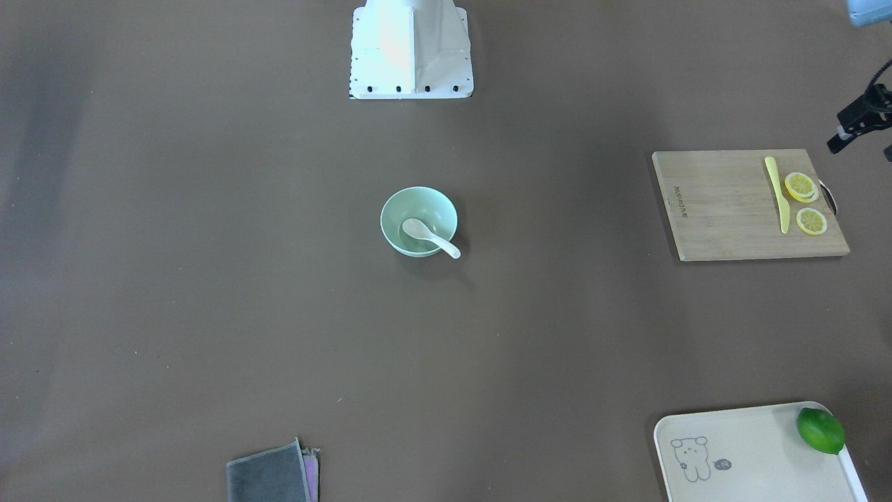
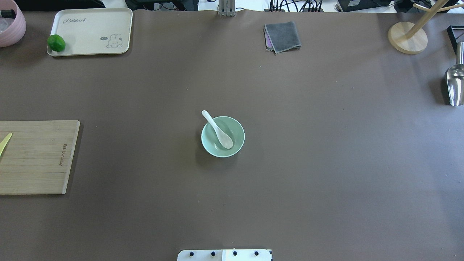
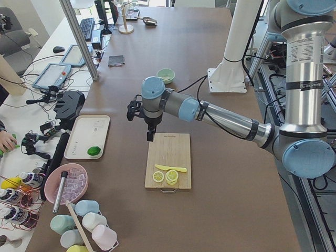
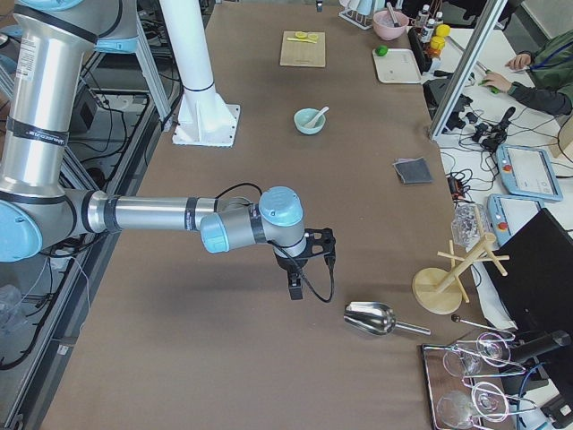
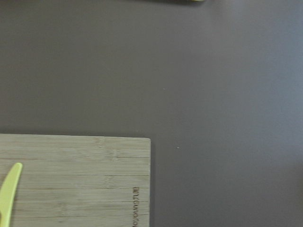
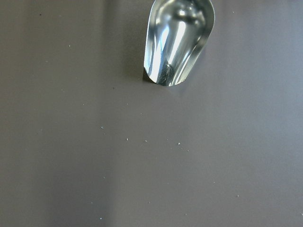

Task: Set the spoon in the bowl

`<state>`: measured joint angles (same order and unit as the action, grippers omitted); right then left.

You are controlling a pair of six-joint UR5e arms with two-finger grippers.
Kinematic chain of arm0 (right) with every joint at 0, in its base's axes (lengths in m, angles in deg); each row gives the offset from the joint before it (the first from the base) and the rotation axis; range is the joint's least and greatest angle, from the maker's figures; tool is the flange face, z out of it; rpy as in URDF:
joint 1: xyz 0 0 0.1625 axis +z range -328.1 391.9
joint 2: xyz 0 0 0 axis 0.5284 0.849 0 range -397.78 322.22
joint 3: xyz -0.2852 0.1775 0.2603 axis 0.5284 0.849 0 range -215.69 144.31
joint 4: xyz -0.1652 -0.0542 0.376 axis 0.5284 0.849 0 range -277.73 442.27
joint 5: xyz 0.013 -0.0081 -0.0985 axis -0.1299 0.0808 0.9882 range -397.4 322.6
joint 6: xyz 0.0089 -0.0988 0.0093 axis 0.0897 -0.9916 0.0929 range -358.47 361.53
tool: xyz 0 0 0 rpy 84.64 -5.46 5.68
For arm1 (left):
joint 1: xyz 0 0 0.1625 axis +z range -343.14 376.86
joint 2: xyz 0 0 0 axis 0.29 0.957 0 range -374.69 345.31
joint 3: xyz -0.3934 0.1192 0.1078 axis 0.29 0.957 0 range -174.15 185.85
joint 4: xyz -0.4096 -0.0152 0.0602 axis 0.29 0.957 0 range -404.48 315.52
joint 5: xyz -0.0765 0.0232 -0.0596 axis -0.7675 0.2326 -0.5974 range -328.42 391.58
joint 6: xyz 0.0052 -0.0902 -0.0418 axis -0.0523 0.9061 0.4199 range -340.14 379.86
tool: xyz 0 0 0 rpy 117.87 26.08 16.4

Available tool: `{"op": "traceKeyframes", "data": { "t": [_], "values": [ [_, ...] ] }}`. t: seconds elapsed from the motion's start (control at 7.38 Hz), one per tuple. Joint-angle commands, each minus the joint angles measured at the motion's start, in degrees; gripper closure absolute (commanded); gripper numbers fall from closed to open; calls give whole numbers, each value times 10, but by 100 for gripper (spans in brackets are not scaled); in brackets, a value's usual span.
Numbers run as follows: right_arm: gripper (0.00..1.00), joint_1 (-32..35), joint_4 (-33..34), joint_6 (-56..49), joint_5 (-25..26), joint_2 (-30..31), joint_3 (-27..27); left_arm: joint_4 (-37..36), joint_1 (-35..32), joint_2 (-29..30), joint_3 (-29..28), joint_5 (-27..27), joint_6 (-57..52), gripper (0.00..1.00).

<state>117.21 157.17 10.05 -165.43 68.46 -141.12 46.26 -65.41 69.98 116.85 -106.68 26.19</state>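
Note:
The white spoon (image 1: 431, 237) lies in the pale mint-green bowl (image 1: 433, 206) at the table's middle, scoop down inside and handle resting over the rim. Both also show in the overhead view: the spoon (image 2: 218, 134) and the bowl (image 2: 236, 132). My left gripper (image 3: 150, 136) hangs over the near edge of the cutting board, far from the bowl; only part of it shows at the front view's right edge (image 1: 847, 136), and it is open. My right gripper (image 4: 295, 288) hovers near the metal scoop, empty-looking; it is open.
A wooden cutting board (image 1: 725, 209) carries a yellow knife (image 1: 777, 195) and lemon slices (image 1: 801, 187). A cream tray (image 1: 752, 453) holds a lime (image 1: 820, 430). There is also a folded grey cloth (image 1: 272, 477), a metal scoop (image 2: 455, 83) and a wooden stand (image 2: 407, 37).

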Motion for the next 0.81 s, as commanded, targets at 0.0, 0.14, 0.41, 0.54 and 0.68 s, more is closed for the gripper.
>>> {"op": "traceKeyframes", "data": {
  "t": [0.0,0.14,0.41,0.54,0.68],
  "values": [
    [0,-1,1,-1,-3,-1,12,-1,-33,-35,-62,4,-148,2],
    [0,-1,1,-1,-4,-2,15,-4,-35,-39,-67,4,-147,2],
    [0,-1,0,-1,-4,-2,16,-1,-39,-50,-82,5,-148,2],
    [0,-1,0,0,-4,-2,16,0,-48,-52,-82,4,-148,2],
    [0,-1,0,0,-4,-2,16,4,-52,-70,-70,4,-149,2]
  ]
}}
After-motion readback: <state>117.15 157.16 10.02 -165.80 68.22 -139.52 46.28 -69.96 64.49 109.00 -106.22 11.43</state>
